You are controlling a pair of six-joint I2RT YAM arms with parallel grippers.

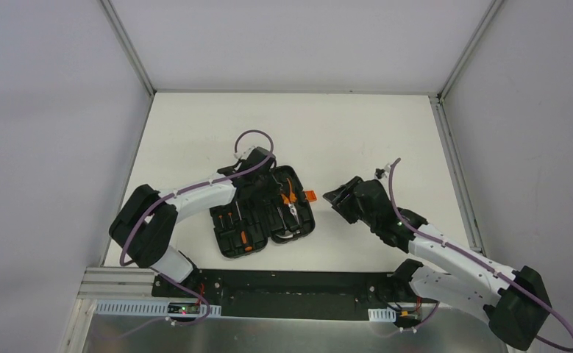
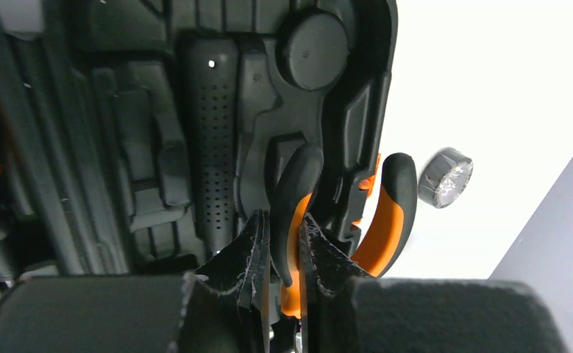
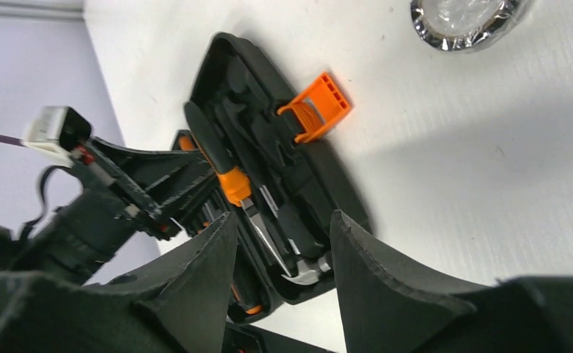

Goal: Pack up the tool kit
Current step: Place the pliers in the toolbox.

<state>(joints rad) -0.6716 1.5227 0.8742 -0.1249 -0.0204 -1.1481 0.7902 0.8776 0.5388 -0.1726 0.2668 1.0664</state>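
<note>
While one open tool kit case lies mid-frame on the white table, with bare room above and to its right, the left gripper clenches one handle of the single pliers over its right half. The right gripper gapes empty just right of the orange latch, and one hammer sits inside.

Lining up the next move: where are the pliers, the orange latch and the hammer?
pliers [image 2: 390,213], left wrist view, outer orange-and-black handle.
orange latch [image 3: 316,110], right wrist view, middle of tab.
hammer [image 3: 233,184], right wrist view, orange collar on handle.
</note>
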